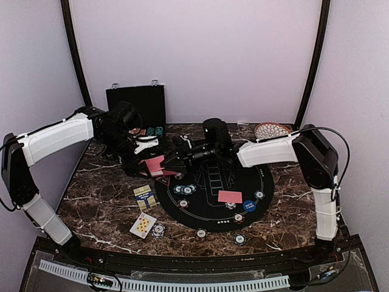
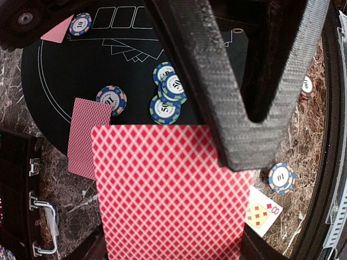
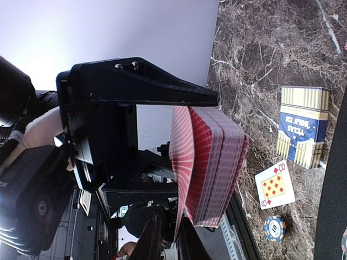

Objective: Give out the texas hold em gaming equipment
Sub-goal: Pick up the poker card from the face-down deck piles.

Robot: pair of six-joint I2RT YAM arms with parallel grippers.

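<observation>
Playing cards (image 2: pixel 162 200), a deck, pinched in the left jaws; right jaws nearly together at its edge, grip unclear.

My left gripper (image 1: pixel 148 164) holds the deck (image 1: pixel 156 165) above the table (image 1: pixel 97 182), just left of the round mat (image 1: pixel 206 213). On the mat lie 3 cards (image 1: pixel 230 196) and a cluster of chips (image 1: pixel 185 189). Left of the mat lies the card box (image 1: pixel 144 197), with 1 face-up card (image 1: pixel 143 225) before it. The case (image 1: pixel 137 103) stands at the left rear, the plate (image 1: pixel 271 129) at the right rear.

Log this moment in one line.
left gripper: shut on card deck | right gripper: straddling top card edge
</observation>
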